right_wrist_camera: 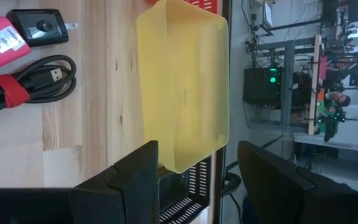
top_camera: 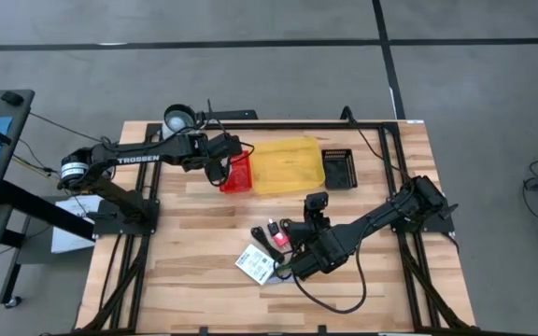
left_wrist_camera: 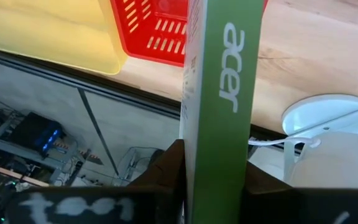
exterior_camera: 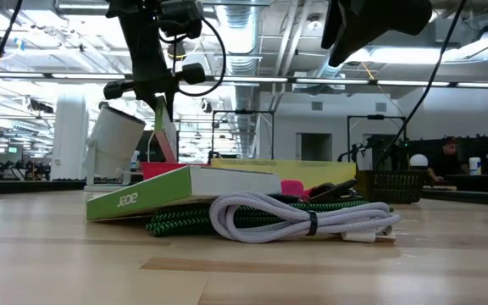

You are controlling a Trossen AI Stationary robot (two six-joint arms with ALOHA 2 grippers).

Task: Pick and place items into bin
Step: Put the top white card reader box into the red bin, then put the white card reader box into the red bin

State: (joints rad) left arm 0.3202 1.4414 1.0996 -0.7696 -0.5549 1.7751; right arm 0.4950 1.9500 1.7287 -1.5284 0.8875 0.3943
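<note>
My left gripper (top_camera: 218, 166) hangs by the red basket (top_camera: 238, 174), shut on a thin white-and-green packet marked "acer" (left_wrist_camera: 224, 93); in the low view the packet (exterior_camera: 164, 127) hangs over that basket (exterior_camera: 161, 169). My right gripper (top_camera: 316, 203) stands open and empty at the right end of the yellow bin (top_camera: 288, 166); its fingers frame the bin (right_wrist_camera: 182, 87) from afar. On the table lie a second acer packet (top_camera: 255, 264), a red-pink piece (top_camera: 278, 238), a black adapter (right_wrist_camera: 39, 25) and a black cord with a red strap (right_wrist_camera: 23, 84). My left gripper pinches the packet between its two fingers (left_wrist_camera: 166, 171), one on each broad face, at the end nearest the wrist (left_wrist_camera: 216, 180). The fingers slant downward. The packet points away from them toward the red basket, narrow green side up, lifted clear and slightly tilted.
A black crate (top_camera: 339, 168) stands right of the yellow bin, a white cup-like thing (top_camera: 177, 119) at the far left. A white cord (exterior_camera: 303, 220) and a green braided cord (exterior_camera: 185, 222) lie coiled by the packet on the table. Bare wood lies toward the near edge.
</note>
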